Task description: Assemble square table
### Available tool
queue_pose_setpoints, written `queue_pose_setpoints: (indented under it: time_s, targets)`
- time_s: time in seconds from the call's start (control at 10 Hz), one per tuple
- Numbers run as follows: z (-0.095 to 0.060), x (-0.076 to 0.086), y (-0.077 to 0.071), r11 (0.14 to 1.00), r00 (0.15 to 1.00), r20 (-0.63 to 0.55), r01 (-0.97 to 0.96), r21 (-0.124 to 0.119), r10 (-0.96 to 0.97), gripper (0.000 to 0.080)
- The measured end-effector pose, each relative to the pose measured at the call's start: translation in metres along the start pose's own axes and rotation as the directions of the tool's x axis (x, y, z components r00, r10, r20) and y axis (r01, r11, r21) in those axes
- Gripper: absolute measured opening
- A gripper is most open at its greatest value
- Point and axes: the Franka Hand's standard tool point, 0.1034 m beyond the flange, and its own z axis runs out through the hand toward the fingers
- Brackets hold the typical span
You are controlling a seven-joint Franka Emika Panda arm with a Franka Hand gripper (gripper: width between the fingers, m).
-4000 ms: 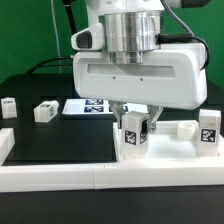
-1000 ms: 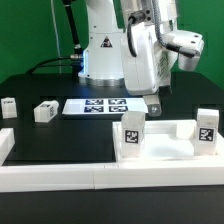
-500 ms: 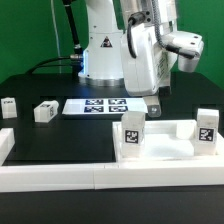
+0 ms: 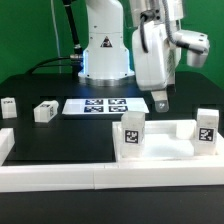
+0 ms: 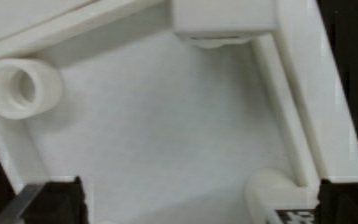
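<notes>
My hand [image 4: 160, 102] hangs empty and spread open above the square top [image 4: 165, 148] at the exterior view's lower right. The nearer loose leg [image 4: 45, 111] lies well apart on the surface [image 4: 60, 140], toward that view's left.

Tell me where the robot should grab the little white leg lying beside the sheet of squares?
Probably around the middle of the leg, coming straight down from above. It lies low on the black work surface, apart from the marker board, with free space on both long sides for the open pincer to straddle it.
</notes>
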Motion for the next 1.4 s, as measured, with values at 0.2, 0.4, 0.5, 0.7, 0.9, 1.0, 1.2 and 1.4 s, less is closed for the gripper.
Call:
queue_pose_setpoints:
  time_s: [0.2,0.4,0.5,0.7,0.9,1.0,1.2,1.4]
  targets:
    - [0.003,-0.002,0.008,1.000,1.000,-0.005,0.009,-0.012,-0.009,0.0648]
    - [0.004,-0.002,0.009,1.000,1.000,-0.005,0.011,-0.013,-0.011,0.0648]
    - [0.005,-0.001,0.009,1.000,1.000,-0.006,0.022,-0.015,-0.022,0.0648]
    - [0.008,0.015,0.022,0.970,0.975,0.011,0.222,-0.099,-0.222,0.0648]
    - [0.010,0.022,0.030,0.938,0.948,0.025,0.316,-0.144,-0.316,0.0648]
    - [0.010,0.022,0.030,0.938,0.948,0.024,0.317,-0.143,-0.317,0.0648]
    - [0.011,0.022,0.030,0.937,0.948,0.024,0.318,-0.144,-0.318,0.0648]
    - [0.011,0.022,0.030,0.937,0.948,0.024,0.318,-0.144,-0.318,0.0648]
